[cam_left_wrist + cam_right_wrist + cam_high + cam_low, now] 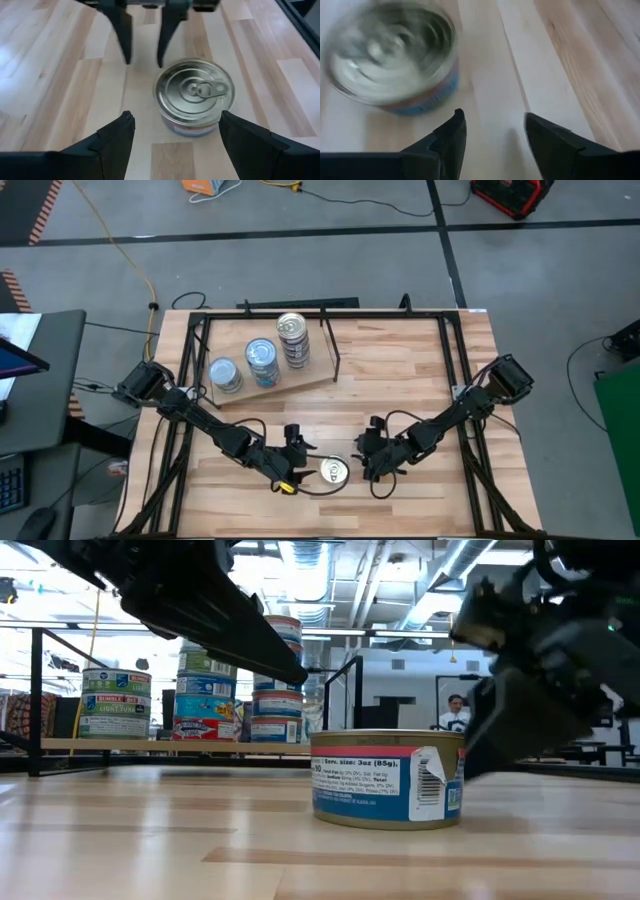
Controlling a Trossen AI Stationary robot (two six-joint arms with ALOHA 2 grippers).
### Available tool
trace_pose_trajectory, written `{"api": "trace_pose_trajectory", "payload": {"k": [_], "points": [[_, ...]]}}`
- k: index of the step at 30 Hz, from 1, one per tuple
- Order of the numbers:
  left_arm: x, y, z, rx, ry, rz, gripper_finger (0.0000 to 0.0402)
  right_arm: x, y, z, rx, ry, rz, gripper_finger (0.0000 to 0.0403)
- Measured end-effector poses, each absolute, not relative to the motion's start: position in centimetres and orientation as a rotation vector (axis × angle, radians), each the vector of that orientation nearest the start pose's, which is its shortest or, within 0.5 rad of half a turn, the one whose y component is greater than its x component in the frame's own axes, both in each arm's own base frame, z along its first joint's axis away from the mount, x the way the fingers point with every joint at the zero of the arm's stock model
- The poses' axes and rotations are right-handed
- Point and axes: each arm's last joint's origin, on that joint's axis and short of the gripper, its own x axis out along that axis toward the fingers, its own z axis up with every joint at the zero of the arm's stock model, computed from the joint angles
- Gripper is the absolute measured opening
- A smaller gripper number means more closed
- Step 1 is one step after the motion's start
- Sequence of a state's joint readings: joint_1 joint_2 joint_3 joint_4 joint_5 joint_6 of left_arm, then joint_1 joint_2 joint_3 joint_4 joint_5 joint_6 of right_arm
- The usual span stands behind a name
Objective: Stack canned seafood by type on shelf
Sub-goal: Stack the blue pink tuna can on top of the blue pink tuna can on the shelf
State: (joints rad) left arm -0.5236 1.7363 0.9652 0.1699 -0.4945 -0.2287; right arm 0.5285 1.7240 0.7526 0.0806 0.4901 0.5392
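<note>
A flat round tin of canned seafood (333, 471) with a silver pull-tab lid and a blue label stands upright on the tabletop near the front edge. It also shows in the left wrist view (194, 95) and the low view (387, 777). My left gripper (306, 460) stands open just left of it, its fingers (117, 135) short of the tin. My right gripper (368, 460) stands open just right of it, tipped down, with the tin (390, 60) ahead and off to one side. On the shelf (312, 376) at the back stand three stacks of tins (262, 362).
A black metal frame (335, 350) rises at the shelf's right end, and black rails run along the table's left and right sides. The three stacks (205, 690) differ in height; the tallest (293, 340) is on the right. Bare wood lies between the shelf and the lone tin.
</note>
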Motion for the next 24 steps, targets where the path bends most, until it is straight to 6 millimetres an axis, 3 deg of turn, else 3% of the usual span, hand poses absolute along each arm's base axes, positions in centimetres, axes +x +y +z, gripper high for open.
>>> {"api": "trace_pose_trajectory", "payload": {"k": [6,13,19,24], "points": [[31.7,-16.9,18.3,0.070,0.540,-0.038,0.0279,27.3,15.1,13.4,0.054,0.676,-0.111,0.0232],[31.7,-16.9,18.3,0.072,0.538,-0.034,0.0279,27.5,17.2,14.8,0.050,0.515,0.007,0.0232],[31.7,-16.8,18.4,0.090,0.527,0.007,0.0279,27.4,17.7,15.1,0.065,0.483,0.029,0.0232],[31.7,-16.8,18.4,0.091,0.527,0.008,0.0279,27.4,17.7,15.1,0.065,0.484,0.029,0.0199]]}}
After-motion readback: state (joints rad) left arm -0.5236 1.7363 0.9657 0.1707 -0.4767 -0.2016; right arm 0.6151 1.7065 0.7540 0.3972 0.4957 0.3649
